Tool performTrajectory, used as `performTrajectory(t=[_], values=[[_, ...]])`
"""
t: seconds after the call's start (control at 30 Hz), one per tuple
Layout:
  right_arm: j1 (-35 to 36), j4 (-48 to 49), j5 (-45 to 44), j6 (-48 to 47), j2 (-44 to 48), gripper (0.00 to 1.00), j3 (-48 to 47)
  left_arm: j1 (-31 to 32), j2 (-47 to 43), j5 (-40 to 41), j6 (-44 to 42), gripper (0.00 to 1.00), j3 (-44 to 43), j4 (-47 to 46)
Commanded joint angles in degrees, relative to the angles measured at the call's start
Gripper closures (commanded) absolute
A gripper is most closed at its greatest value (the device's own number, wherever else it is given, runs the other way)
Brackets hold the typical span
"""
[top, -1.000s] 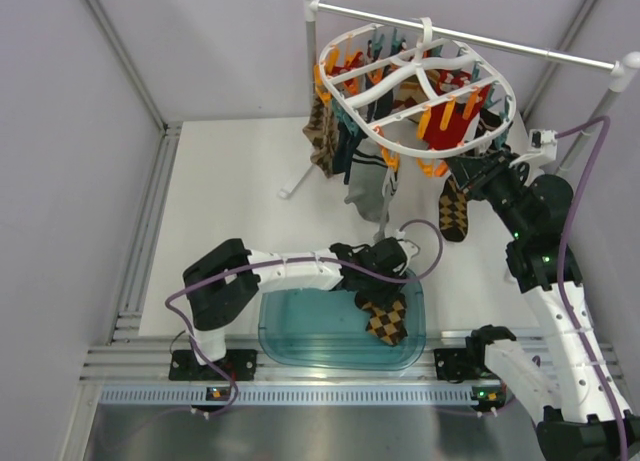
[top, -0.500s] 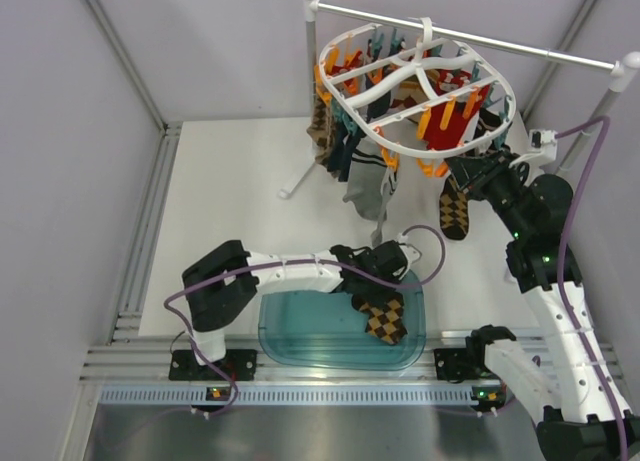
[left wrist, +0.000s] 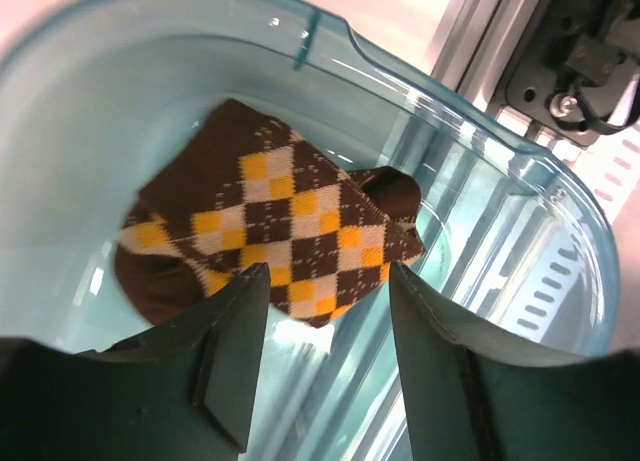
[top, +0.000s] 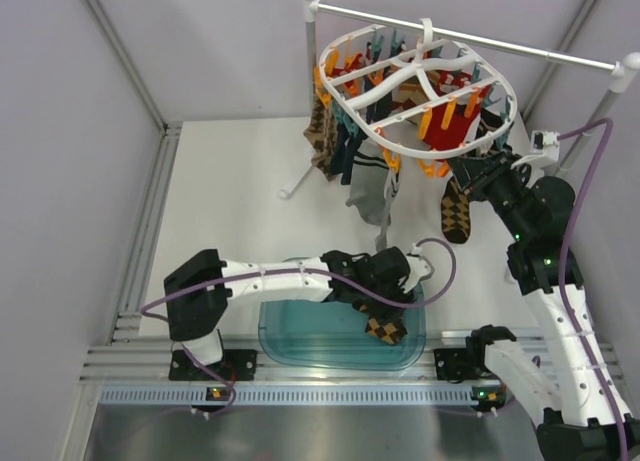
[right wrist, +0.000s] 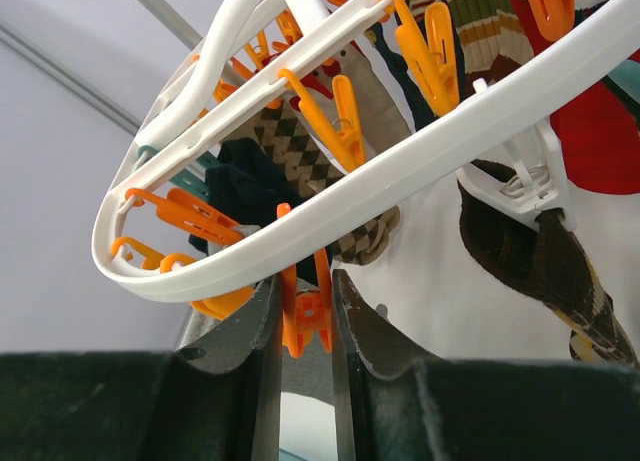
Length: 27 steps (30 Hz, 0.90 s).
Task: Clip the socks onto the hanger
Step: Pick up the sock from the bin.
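Note:
One of the socks (left wrist: 280, 231), in brown and mustard diamond check, lies crumpled in a teal tub (left wrist: 420, 81). My left gripper (left wrist: 328, 276) hovers open just over the sock's edge, with nothing between its fingers. From above, the sock (top: 385, 324) shows under the left gripper (top: 388, 293). The second checked sock (top: 455, 211) hangs from the white oval hanger (top: 415, 81). My right gripper (right wrist: 305, 281) is shut on an orange clip (right wrist: 305, 316) under the hanger's rim (right wrist: 400, 176). The top view puts the right gripper (top: 468, 171) below the hanger's right side.
The hanger hangs from a white rod rack (top: 470, 36) at the back. Grey (top: 370, 186), red (top: 455, 116) and dark socks hang from other clips. The tub (top: 290, 336) sits at the table's near edge between the arm bases.
The left arm has risen a little, and its gripper has shifted slightly right over the tub. The sock stays in the tub. The right arm has held still on the clip.

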<state>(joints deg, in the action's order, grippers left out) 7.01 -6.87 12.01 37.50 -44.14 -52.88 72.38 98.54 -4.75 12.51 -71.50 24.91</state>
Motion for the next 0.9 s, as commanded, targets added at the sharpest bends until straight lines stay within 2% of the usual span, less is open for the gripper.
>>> performTrajectory(t=[0.0, 0.2, 0.3, 0.33, 0.43, 0.53, 0.57, 0.67, 0.7, 0.8, 0.83, 0.87], values=[[0.2, -0.07, -1.02, -0.58, 0.37, 1.0, 0.67, 1.71, 4.54, 3.43, 4.79, 0.43, -3.28, 0.32], [0.11, -0.33, -1.46, -1.28, 0.55, 1.0, 0.76, 1.1, 12.28, 8.53, 7.79, 0.51, -7.5, 2.34], [0.11, -0.33, -1.46, -1.28, 0.72, 1.0, 1.11, 0.57, 13.6, 9.49, 7.44, 0.69, -7.51, 2.43], [0.11, -0.33, -1.46, -1.28, 0.81, 1.0, 1.2, 0.48, 13.35, 9.59, 6.92, 0.79, -7.42, 2.43], [0.11, -0.42, -1.38, -1.28, 1.16, 1.0, 1.2, 0.57, 11.16, 9.5, 5.6, 0.98, -6.37, 2.17], [0.11, -0.51, -1.2, -1.46, 1.34, 1.0, 1.12, 0.57, 6.59, 6.96, 2.27, 1.0, -3.83, 1.2], [0.2, -0.6, -1.2, -1.46, 1.42, 1.0, 1.03, 0.66, 2.66, 5.3, 0.69, 1.0, -2.51, 0.33], [0.11, -0.77, -1.02, -1.55, 1.69, 1.0, 0.76, 1.62, -7.0, 5.02, -8.53, 1.0, 4.16, -4.15], [0.2, -0.77, -1.02, -1.55, 1.78, 1.0, 0.76, 1.89, -9.48, 3.63, -14.04, 1.0, 7.31, -5.73], [0.11, -0.77, -0.76, -1.37, 1.78, 1.0, 0.59, 1.89, -19.59, 0.63, -23.2, 1.0, 14.69, -9.6], [0.03, -0.69, -0.76, -1.37, 1.86, 1.0, 0.59, 1.89, -21.79, -0.68, -30.89, 1.0, 16.64, -11.96], [0.2, -0.6, -0.67, -1.29, 1.78, 1.0, 0.5, 1.89, -25.73, -3.39, -34.88, 1.0, 20.14, -12.68]])
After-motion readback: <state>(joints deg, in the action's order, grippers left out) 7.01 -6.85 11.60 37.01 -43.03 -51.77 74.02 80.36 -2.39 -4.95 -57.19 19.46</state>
